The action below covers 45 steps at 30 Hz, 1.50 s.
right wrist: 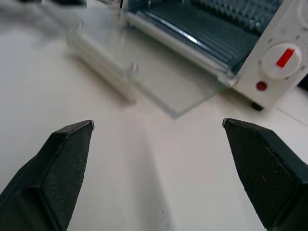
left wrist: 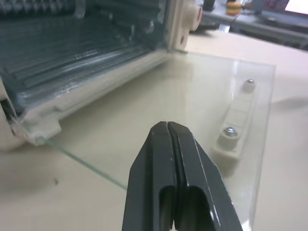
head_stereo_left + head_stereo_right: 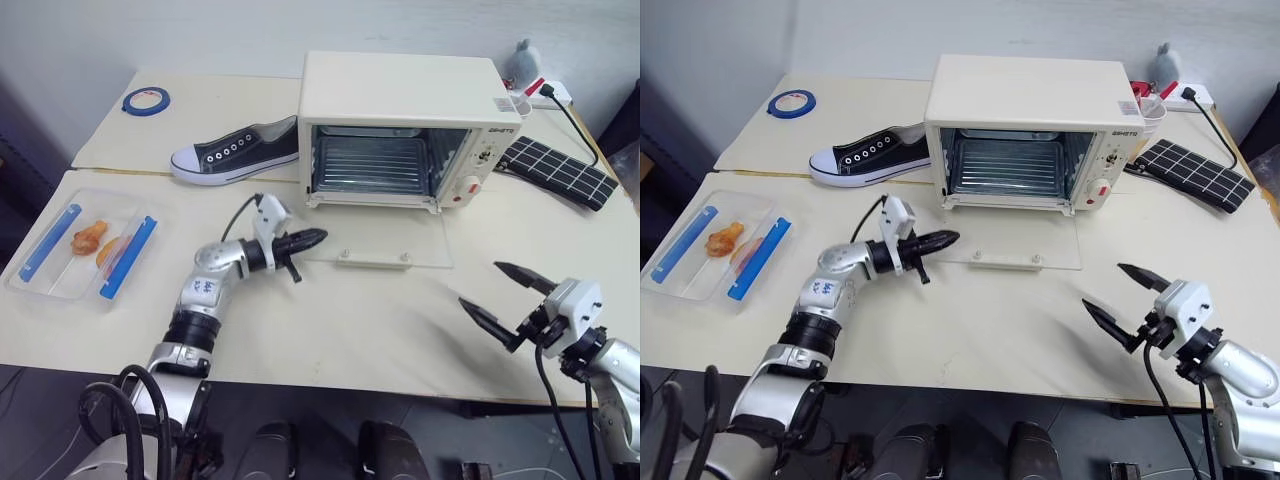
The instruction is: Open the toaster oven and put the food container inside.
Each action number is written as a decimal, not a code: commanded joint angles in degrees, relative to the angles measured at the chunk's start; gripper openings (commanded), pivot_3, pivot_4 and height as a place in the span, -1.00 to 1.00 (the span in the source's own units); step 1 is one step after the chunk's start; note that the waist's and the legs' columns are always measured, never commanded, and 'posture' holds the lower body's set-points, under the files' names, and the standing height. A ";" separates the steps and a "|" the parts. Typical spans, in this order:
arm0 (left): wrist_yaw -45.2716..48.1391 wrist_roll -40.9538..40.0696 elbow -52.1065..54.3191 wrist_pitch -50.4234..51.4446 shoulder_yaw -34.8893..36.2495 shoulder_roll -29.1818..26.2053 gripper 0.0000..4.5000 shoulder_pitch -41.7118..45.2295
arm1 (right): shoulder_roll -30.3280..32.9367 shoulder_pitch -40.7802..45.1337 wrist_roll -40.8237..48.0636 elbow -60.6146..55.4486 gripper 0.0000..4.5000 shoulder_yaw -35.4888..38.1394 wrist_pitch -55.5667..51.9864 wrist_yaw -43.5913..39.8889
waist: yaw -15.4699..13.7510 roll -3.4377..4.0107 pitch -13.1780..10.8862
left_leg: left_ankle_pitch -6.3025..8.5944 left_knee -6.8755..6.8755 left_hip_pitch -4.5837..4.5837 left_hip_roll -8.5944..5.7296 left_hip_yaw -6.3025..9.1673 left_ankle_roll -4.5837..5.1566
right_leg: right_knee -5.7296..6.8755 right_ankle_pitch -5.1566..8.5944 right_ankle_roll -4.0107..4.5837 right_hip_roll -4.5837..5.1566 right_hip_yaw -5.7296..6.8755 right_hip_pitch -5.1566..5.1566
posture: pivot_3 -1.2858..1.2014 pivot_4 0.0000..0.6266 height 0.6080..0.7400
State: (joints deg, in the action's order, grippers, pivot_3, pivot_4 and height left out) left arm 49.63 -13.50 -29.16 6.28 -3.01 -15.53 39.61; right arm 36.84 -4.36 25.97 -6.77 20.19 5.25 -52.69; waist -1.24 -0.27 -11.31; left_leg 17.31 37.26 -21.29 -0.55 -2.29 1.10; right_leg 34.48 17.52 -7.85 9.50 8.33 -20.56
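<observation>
While one toaster oven (image 3: 400,130) gapes, one food container (image 3: 85,245) waits (two clips).

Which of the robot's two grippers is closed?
The left gripper, beside the oven's lowered glass door: its fingers are pressed together, while the right gripper stands wide open.

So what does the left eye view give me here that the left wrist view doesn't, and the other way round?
Left eye view alone: the clear plastic food container with blue clips at the table's left edge, the black canvas shoe, the blue tape roll, and the open right gripper over bare table. Left wrist view alone: a close look at the two screws fixing the cream bar handle to the glass. Shared: the cream-white toaster oven with its glass door lying flat open, the wire rack, and the shut left gripper at the door's edge.
</observation>
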 commanded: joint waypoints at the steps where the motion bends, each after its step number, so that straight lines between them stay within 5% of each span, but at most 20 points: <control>1: -1.34 1.34 5.55 3.80 -0.87 -1.66 -0.83 -2.15 | 0.99 3.44 2.68 -4.01 1.00 -1.92 -2.96 -0.97 | -0.17 0.00 0.01 | 0.00 0.06 0.00 0.01 0.01 0.00 | 0.01 0.00 0.01 -0.01 0.01 0.03 | 0.03 -0.52 1.00; 6: -2.55 -5.04 20.12 9.34 4.75 -4.11 -0.26 -8.17 | -0.23 8.43 2.43 -4.26 1.00 -6.64 -3.40 -3.26 | -0.01 0.00 0.00 | 0.01 0.05 -0.01 0.02 0.00 0.00 | 0.00 -0.02 0.04 -0.01 -0.01 0.01 | 0.03 -0.52 1.00; 16: -12.83 -23.61 57.73 18.39 39.97 -13.35 0.98 -42.08 | -7.28 15.94 2.68 -2.56 1.00 -16.11 -1.31 -7.76 | 1.26 0.03 -0.07 | 0.15 0.06 0.06 0.20 0.01 -0.09 | -0.04 -0.01 0.06 -0.11 -0.11 0.03 | 0.03 -0.52 1.00; 22: -21.57 -29.22 50.94 18.06 63.85 -9.00 0.98 -58.29 | -10.31 18.54 4.86 -3.23 1.00 -21.85 -3.57 -12.36 | 0.76 0.01 -0.06 | 0.33 0.16 0.03 0.22 0.05 0.00 | -0.08 0.00 0.07 -0.11 -0.13 0.05 | 0.03 -0.52 1.00; 26: -29.28 -36.21 47.86 24.02 70.19 -8.38 0.98 -61.97 | -12.58 20.78 4.17 -1.36 1.00 -23.27 -1.62 -13.38 | 0.91 -0.05 -0.06 | 0.51 0.17 0.04 0.27 -0.03 0.02 | -0.11 0.02 0.10 -0.17 -0.20 -0.01 | 0.03 -0.52 1.00; 38: -67.93 -61.82 43.91 48.75 69.40 -22.73 0.98 -48.01 | -11.95 22.42 2.67 2.58 1.00 -22.96 1.83 -16.03 | 0.27 -0.17 0.01 | 0.80 0.45 0.01 0.28 0.06 -0.07 | 0.01 0.02 0.11 -0.19 -0.85 -0.03 | 0.03 -0.52 1.00; 45: -81.16 -59.47 35.27 54.98 61.37 -28.96 0.98 -40.55 | -11.61 21.34 2.61 1.61 1.00 -23.26 0.15 -15.28 | 1.49 -0.17 0.01 | 0.82 0.36 0.07 0.41 -0.20 -0.14 | 0.07 0.03 0.14 -0.49 -0.78 -0.16 | 0.03 -0.52 1.00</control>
State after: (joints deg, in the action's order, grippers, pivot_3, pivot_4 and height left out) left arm -29.02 -74.72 6.90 60.72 59.03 -42.65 -1.79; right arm 24.69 17.20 28.13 -3.68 -3.74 5.84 -68.28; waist 0.25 -0.44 -11.30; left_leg 18.13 37.62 -21.22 -0.12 -2.53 0.96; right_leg 34.55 17.55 -7.71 8.98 7.55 -20.73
